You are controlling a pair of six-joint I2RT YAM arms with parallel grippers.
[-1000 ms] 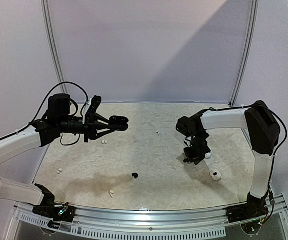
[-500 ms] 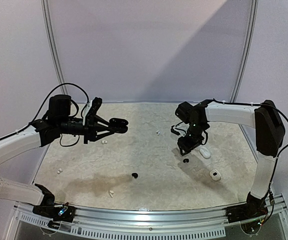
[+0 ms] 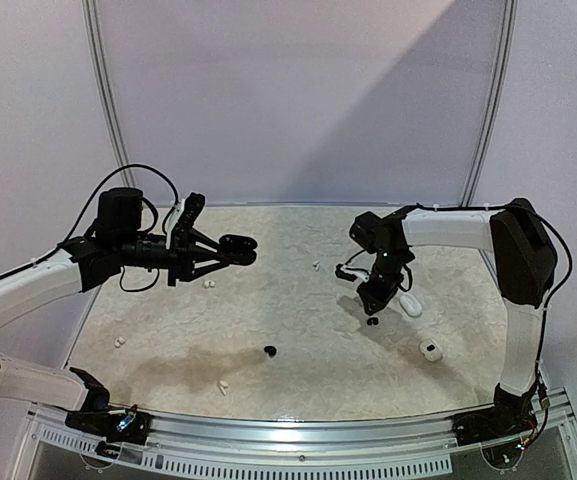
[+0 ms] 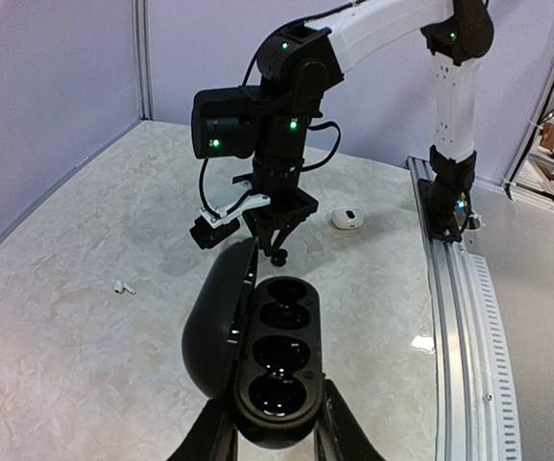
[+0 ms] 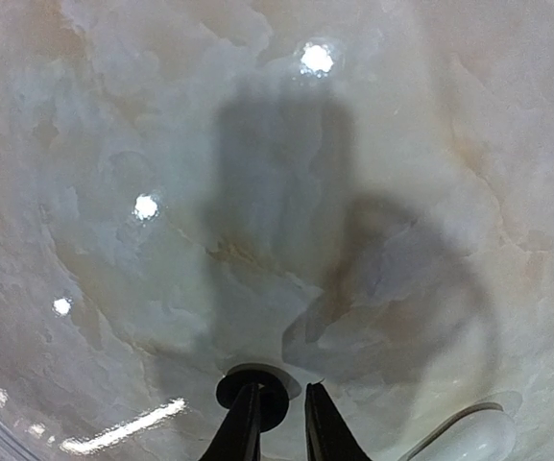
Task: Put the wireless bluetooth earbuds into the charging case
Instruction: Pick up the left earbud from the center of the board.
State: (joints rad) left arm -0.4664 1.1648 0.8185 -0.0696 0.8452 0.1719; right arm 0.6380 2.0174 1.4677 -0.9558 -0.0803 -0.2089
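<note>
Gripping open, empty black case, left fingers; right fingers narrow over black earbud, hold unclear.

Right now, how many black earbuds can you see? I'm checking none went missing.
2. One black earbud lies on the table, front middle. The second black earbud is at the tips of the right claw, further right. Others could hide behind the arms.

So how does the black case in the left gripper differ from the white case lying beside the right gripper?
The black case is held off the table by the left gripper; the white case lies on it. The black case is open and its wells look empty; the white case looks closed. Both are rounded pebble shapes.
</note>
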